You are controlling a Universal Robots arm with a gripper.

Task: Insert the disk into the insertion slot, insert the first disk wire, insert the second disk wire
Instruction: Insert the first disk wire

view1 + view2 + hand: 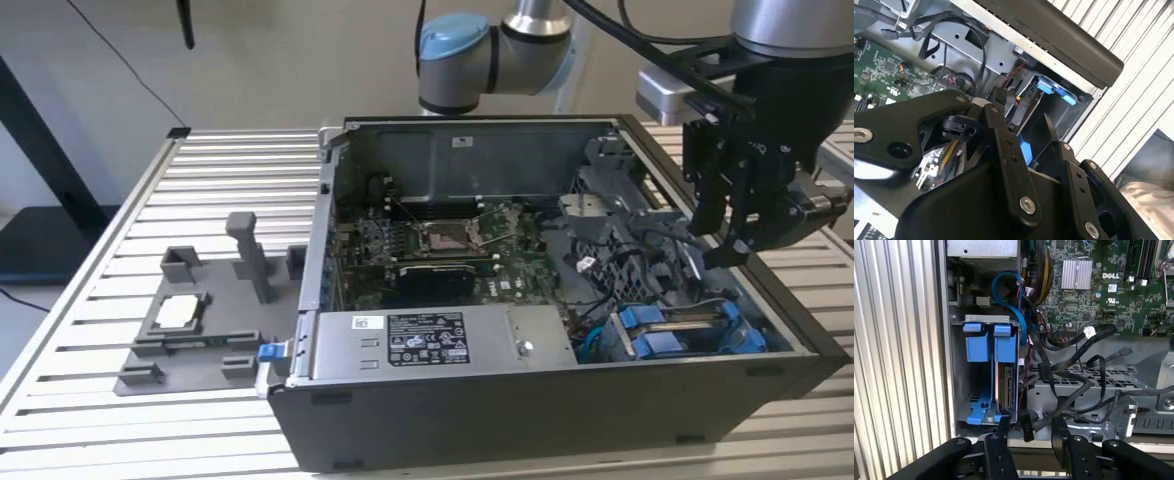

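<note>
Gripper point(731, 245) hangs over the open computer case point(534, 420), by its side wall. Just below it: the disk point(687, 328) in its blue carrier. Circuit board point(454, 245) lies toward the exterior view's left, apart.

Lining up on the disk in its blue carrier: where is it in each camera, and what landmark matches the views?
Exterior view: the disk stands in the corner of the case on the exterior view's right.
First wrist view: the disk sits on edge beside the tangle of black cables.
Second wrist view: its blue carrier shows near the case's dark wall.
Shared landmark: the green motherboard.
</note>
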